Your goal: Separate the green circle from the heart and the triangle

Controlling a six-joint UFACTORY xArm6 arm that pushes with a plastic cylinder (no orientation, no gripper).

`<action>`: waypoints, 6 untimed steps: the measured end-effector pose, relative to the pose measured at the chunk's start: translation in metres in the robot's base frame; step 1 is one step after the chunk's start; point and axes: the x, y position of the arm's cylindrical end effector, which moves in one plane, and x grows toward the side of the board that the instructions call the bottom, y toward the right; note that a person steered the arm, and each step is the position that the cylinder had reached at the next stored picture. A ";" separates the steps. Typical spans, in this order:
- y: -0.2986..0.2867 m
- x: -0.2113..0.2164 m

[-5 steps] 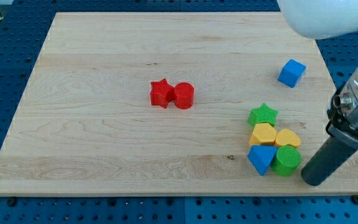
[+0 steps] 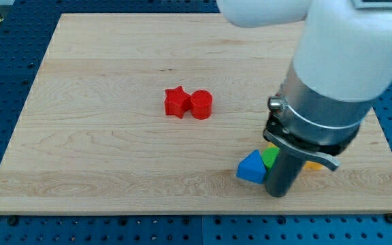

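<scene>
Green circle could not be confirmed: only a sliver of a green block [image 2: 269,157] showed, shape hidden by the arm, just up and left of my tip [image 2: 276,194]. Far to the tip's upper left, the red star [image 2: 176,102] and red cylinder [image 2: 201,105] sat touching, well clear of the work. The blue triangle [image 2: 252,167] lay just left of the tip, against the green block. The tip is a bare rod with no jaws, so it held nothing; it sat low among the cluster, probably to wedge blocks apart. Just right of the rod, a yellow block [image 2: 312,165] peeked out, possibly the heart.
</scene>
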 end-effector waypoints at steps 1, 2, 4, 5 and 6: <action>-0.012 -0.018; -0.012 -0.033; -0.021 -0.064; -0.024 -0.077; -0.024 -0.078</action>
